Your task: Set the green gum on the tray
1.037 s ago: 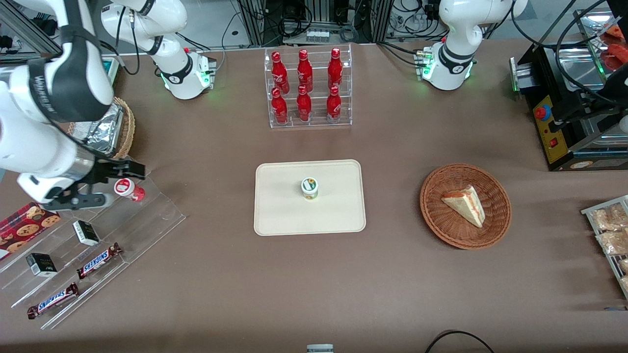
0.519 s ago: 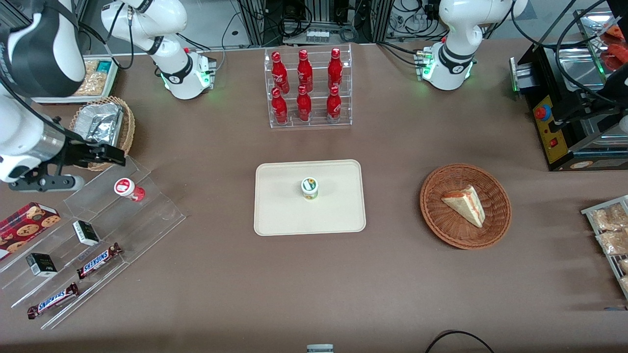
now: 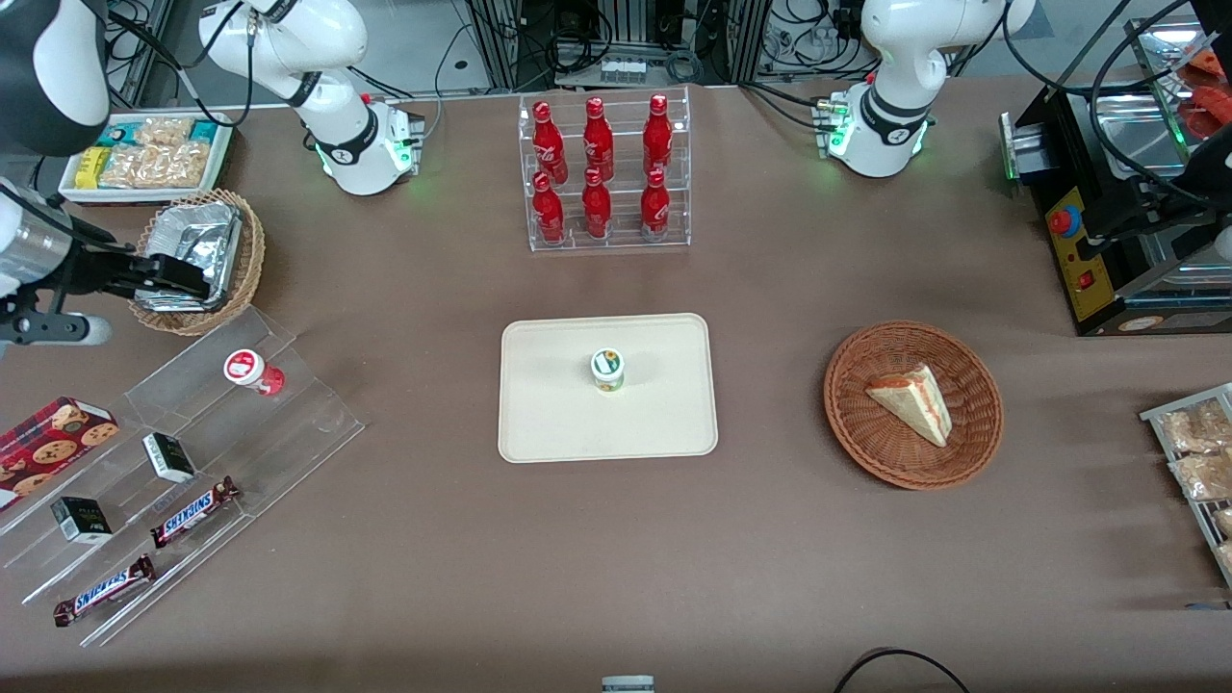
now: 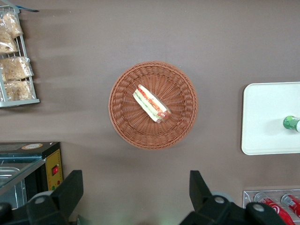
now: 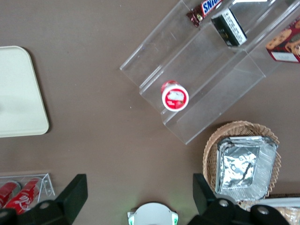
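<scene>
A: green gum (image 3: 607,370) status?
B: stands upright on the tray (image 3: 549,423), about mid-tray, white lid up. Left wrist view catches it too (image 4: 291,123), at the edge of the picture

A: gripper?
B: gripper (image 3: 154,289) hangs high at the working arm's end of the table, over the wicker basket (image 3: 245,279) with the foil tray (image 3: 197,241). Well apart from the green gum

A: finger gap?
B: wide. In the right wrist view both fingers (image 5: 75,194) stand far apart with bare table between them, gripper (image 5: 140,197) holds nothing and touches nothing

A: what sits under it?
B: the wrist camera shows the red-lidded bottle (image 5: 175,95) on the clear stepped rack (image 5: 206,79), the foil tray (image 5: 246,166) in its basket, and a corner of the tray (image 5: 21,98)

A: rest of the rack?
B: Snickers bars (image 3: 192,511), small dark boxes (image 3: 168,456), cookie box (image 3: 53,438) beside it. Red bottle (image 3: 252,371) on the top step, nearer the front camera than the basket
</scene>
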